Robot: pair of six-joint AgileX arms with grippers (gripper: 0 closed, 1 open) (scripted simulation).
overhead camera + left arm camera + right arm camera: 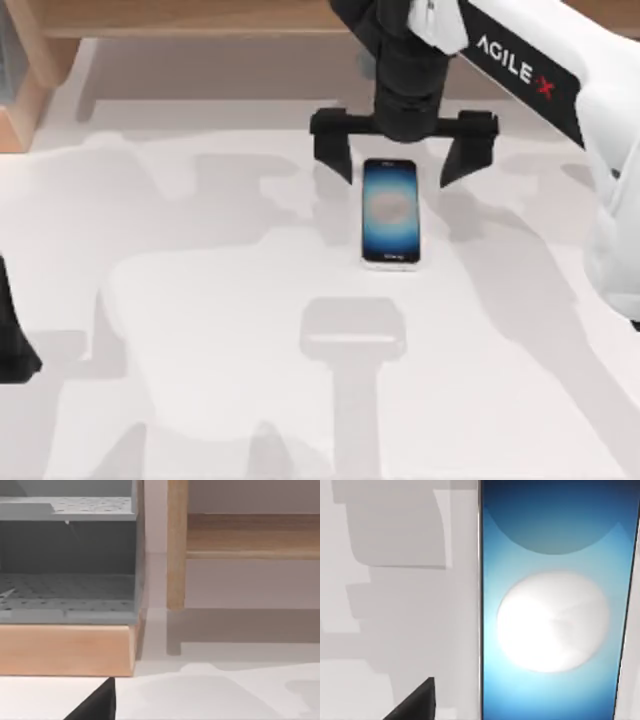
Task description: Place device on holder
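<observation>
Our right gripper [400,150], fingers spread wide and holding nothing, hovers over the device [390,213] at its 12 o'clock end. The device lies flat on the white table [200,350], screen up. Our left arm [12,340] sits parked at the table's 9 o'clock edge.

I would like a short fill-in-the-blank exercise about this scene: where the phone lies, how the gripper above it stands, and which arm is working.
1. The device lies flat on the white table with its screen facing ____.
2. The right gripper hovers at the device's far end with its fingers ____.
3. The arm working above the device is the ____ arm; the left arm is parked at the table's left edge.

Missing words: up; open; right
</observation>
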